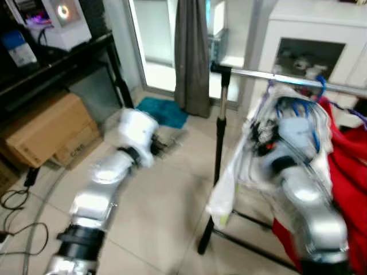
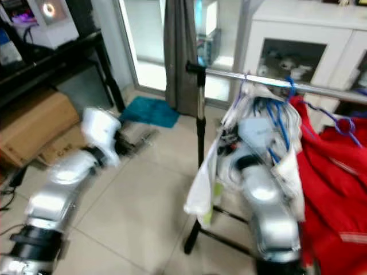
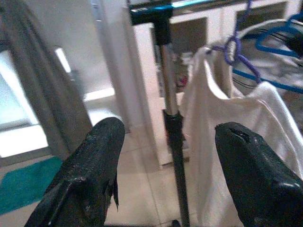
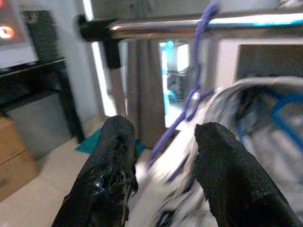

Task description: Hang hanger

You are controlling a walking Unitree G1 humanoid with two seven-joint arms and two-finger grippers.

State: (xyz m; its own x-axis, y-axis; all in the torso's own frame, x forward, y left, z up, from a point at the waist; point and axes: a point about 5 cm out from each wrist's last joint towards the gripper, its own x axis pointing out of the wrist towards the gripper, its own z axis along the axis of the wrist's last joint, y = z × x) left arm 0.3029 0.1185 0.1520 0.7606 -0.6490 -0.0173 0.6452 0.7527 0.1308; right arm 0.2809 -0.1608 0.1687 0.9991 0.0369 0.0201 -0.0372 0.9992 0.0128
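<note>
Reaching toward the rack, the right gripper [image 4: 161, 189] has its jaws open around a purple hanger [image 4: 196, 90] whose hook sits over the silver rail [image 4: 156, 27]. Left gripper [image 3: 165, 179] is open, empty. Next, probably withdraw.

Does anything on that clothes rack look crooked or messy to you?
The white garment on the purple hanger looks bunched up and hangs lopsided near the end of the rail, beside the upright pole. The right gripper is open just below that hanger. Nothing looks spilled or broken, though the views are blurred.
</note>
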